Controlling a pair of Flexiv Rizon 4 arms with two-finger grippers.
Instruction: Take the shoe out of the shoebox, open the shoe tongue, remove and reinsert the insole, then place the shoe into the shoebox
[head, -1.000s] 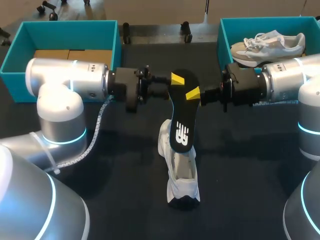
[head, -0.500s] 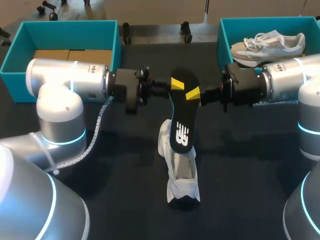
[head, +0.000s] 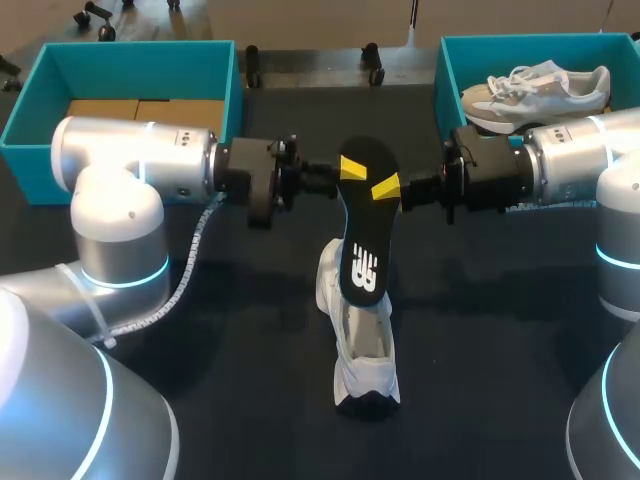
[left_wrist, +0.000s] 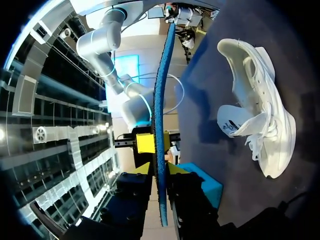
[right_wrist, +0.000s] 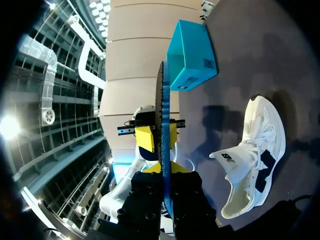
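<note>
A black insole (head: 362, 240) hangs upright over the table's middle, its lower end above the white shoe (head: 360, 345), which lies on the table with its opening up. My left gripper (head: 348, 168) is shut on the insole's upper part from the left. My right gripper (head: 392, 190) is shut on it from the right. In the left wrist view the insole (left_wrist: 161, 115) runs edge-on between the left gripper's (left_wrist: 159, 150) yellow tips, with the shoe (left_wrist: 260, 115) lying beside it. The right wrist view has the insole (right_wrist: 162, 110) pinched in the right gripper (right_wrist: 161, 137), the shoe (right_wrist: 255, 160) below.
A teal shoebox (head: 225, 95) with brown cardboard inside stands at the back left. Another teal shoebox (head: 445, 75) at the back right holds a second white shoe (head: 535, 85). Both arms stretch across the table's back half at insole height.
My left gripper's fingers have closed from a wider gap onto the insole's upper edge. The insole, the shoe and my right gripper have stayed in place.
</note>
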